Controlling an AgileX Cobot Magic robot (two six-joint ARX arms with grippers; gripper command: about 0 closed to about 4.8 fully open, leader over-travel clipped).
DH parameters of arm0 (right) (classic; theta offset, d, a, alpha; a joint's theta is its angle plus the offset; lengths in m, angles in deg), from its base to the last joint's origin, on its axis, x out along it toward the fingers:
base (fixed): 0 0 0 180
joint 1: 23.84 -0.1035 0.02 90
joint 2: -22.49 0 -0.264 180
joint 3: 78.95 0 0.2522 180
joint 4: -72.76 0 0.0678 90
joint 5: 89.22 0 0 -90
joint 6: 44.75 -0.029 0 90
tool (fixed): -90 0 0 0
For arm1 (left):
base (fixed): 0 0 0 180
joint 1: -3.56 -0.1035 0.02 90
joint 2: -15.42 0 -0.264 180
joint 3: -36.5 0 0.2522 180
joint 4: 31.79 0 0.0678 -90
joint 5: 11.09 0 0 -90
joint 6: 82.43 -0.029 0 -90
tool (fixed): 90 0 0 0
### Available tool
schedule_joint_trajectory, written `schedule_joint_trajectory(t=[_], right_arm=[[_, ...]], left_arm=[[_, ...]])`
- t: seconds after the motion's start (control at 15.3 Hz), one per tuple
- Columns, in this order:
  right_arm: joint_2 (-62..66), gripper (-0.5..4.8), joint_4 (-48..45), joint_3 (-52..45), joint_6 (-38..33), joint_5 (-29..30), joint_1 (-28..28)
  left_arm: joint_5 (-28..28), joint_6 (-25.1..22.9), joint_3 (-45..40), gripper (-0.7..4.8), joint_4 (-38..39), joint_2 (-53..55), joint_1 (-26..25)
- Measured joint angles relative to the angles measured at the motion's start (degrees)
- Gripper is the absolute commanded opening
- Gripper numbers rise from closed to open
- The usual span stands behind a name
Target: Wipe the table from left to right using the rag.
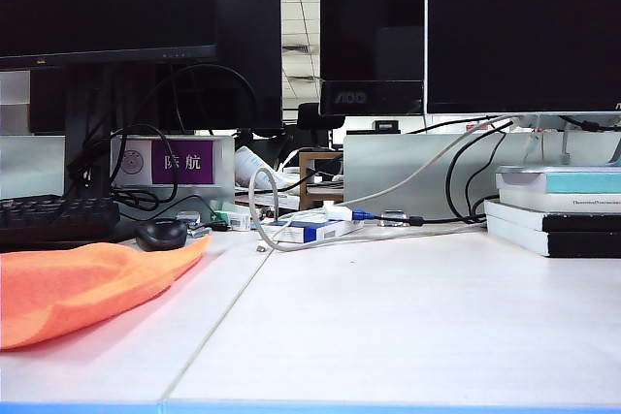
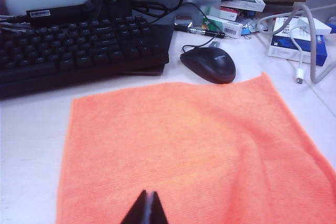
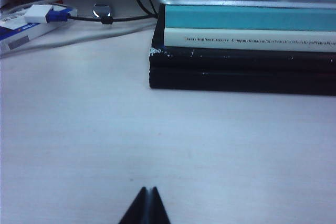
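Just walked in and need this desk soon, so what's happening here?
Nothing is being handled yet. The orange rag lies spread on the left of the white table, near the black mouse. The left gripper hangs shut above the rag; the right gripper, shut too, hangs over bare table near stacked books.

1. Dark monitors [image 1: 524, 31] stand in a row along the back of the desk.
2. Between them, a ceiling of pale tiles [image 1: 301, 7] shows, with a lit panel at its top.
3. A stack of books [image 1: 558, 208] sits at the right.
4. A black keyboard [image 1: 53, 218] lies at the left, cables trailing behind it.
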Motion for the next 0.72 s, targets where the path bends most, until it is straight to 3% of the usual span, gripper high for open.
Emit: schedule_joint_trajectory(t=[0.26, 0.39, 0.46, 0.72], right_arm=[[0.0, -0.01, 0.0, 0.0, -0.3, 0.0, 0.0], [-0.3, -0.01, -4.7, 0.0, -0.4, 0.0, 0.0], [-0.3, -0.01, -3.6, 1.3, -5.0, 1.1, 0.0], [0.0, -0.01, -4.2, 9.8, -6.0, 1.1, 0.0]], left_arm=[[0.0, 0.0, 0.0, -0.03, 0.0, 0.0, 0.0], [0.0, 0.0, 0.0, -0.03, 0.0, 0.0, 0.0], [-0.3, 0.1, 0.1, -0.03, 0.2, 0.0, 0.0], [-3.9, 6.6, 5.5, -0.03, 1.4, 0.0, 0.0]])
